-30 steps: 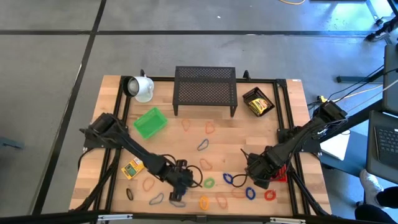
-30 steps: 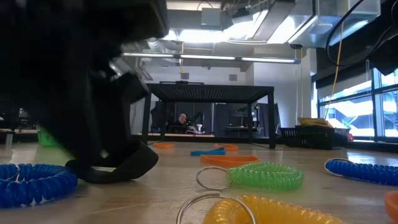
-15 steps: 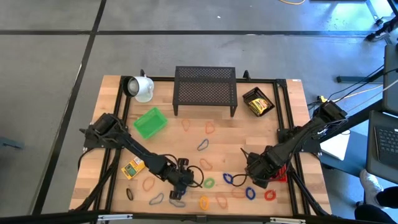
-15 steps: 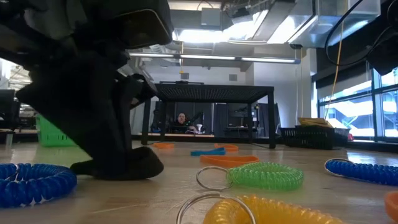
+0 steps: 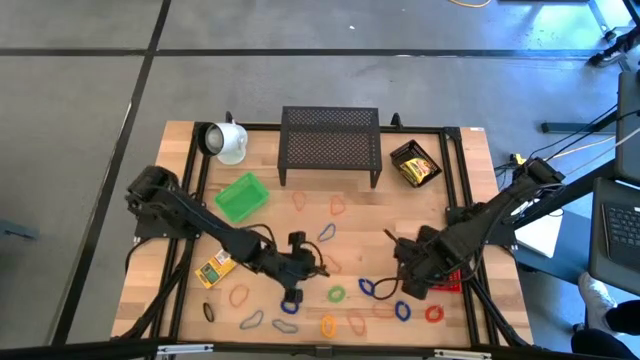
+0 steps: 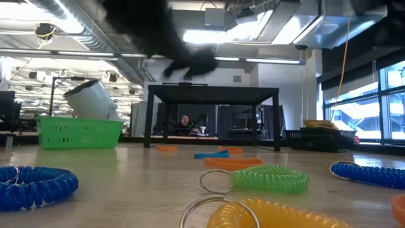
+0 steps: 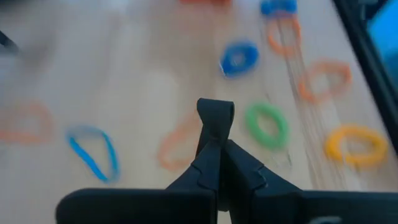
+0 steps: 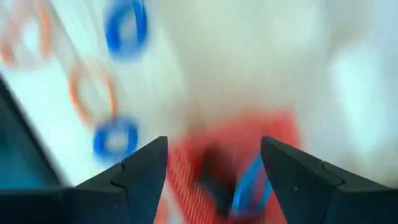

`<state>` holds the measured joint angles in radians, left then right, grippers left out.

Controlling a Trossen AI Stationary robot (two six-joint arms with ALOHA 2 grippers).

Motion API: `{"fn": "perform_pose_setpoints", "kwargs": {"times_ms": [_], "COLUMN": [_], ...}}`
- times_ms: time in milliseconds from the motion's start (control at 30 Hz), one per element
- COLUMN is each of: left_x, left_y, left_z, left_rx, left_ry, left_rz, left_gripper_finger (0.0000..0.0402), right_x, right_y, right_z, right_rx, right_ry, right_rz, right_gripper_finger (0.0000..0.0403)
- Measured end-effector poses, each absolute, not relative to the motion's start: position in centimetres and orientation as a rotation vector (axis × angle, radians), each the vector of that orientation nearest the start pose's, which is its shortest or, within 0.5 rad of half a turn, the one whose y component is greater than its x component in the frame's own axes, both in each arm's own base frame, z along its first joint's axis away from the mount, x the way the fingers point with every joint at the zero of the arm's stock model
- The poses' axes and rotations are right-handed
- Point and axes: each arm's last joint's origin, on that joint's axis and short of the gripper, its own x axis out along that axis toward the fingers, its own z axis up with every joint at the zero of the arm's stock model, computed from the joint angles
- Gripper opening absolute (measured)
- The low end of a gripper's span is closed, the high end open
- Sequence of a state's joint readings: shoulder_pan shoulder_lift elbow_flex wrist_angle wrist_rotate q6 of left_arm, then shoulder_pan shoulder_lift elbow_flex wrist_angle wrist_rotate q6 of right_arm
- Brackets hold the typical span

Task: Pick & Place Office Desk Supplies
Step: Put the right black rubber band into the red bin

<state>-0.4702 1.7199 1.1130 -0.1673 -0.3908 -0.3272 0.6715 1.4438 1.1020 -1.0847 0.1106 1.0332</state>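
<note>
Lifted clear of the table since the earlier frames: the left gripper [image 5: 310,268], which was down among the loops at the near edge and filled the low view. Only a dark blur is now seen high in that view.

- Left fingers [image 7: 214,134] are clenched together. A small dark tab shows at the tips; whether a black loop is pinched there on edge cannot be told.
- Just ahead of those tips an orange loop [image 7: 180,143] lies to one side and a green coiled loop [image 7: 267,124] to the other, both flat on the wood. The green loop's long axis runs roughly along the finger line. A blue coiled loop [image 7: 239,58] lies farther on.
- The left arm is judged nearer to these than the right.
- The right gripper [image 5: 412,275] hangs over the red basket [image 5: 450,283] at the right edge, jaws spread wide, nothing grasped. A blue loop [image 8: 249,186] is seen inside the basket.
- Other loops lie scattered over the table's near half. One yellow box [image 5: 213,268] lies beside the left arm.
- The green basket [image 5: 240,195] stands well apart, toward the far left.

Hard to make out: both wrist views are smeared, though the left fingertips stick out past the wrist in the high view.
</note>
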Motion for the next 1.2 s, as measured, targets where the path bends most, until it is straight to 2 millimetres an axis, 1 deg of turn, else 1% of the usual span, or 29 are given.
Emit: {"fn": "perform_pose_setpoints", "kwargs": {"times_ms": [133,233,333,467,667,800,967,1067,1200], "left_x": [33.0,33.2,33.6,33.8,33.8,34.0,34.1,34.2,34.2], "left_y": [-14.9,-14.8,-15.0,-15.2,-15.3,-14.9,-14.7,-14.7,-14.7], "left_z": [23.4,24.9,26.0,26.7,26.8,26.8,27.0,27.3,27.4], "left_rx": [0.049,0.081,0.118,0.169,0.176,0.176,0.202,0.23,0.252], "left_ry": [0.549,0.443,0.343,0.269,0.262,0.262,0.247,0.217,0.21], "left_rz": [0.076,0.067,0.035,0.006,-0.013,-0.004,0.003,-0.001,-0.005], "left_gripper_finger": [0.0005,0.0005,0.0004,0.0005,0.0005,0.0005,0.0005,0.0005,0.0004], "right_x": [21.7,23.1,24.4,25.7,26.6,26.9,27.1,27.2,27.3], "right_y": [15.7,16.1,16.6,16.9,16.9,17.0,16.7,16.7,16.6], "right_z": [25.9,26.7,27.7,28.9,29.8,30.1,30.1,30.1,30.0], "right_rx": [0.125,-0.008,-0.121,-0.242,-0.341,-0.342,-0.332,-0.314,-0.306], "right_ry": [1.043,0.838,0.69,0.561,0.47,0.446,0.445,0.451,0.453], "right_rz": [-0.243,-0.203,-0.145,-0.061,0.002,0.067,0.085,0.115,0.125], "right_gripper_finger": [0.026,0.026,0.026,0.026,0.026,0.026,0.0256,0.0239,0.0197]}}
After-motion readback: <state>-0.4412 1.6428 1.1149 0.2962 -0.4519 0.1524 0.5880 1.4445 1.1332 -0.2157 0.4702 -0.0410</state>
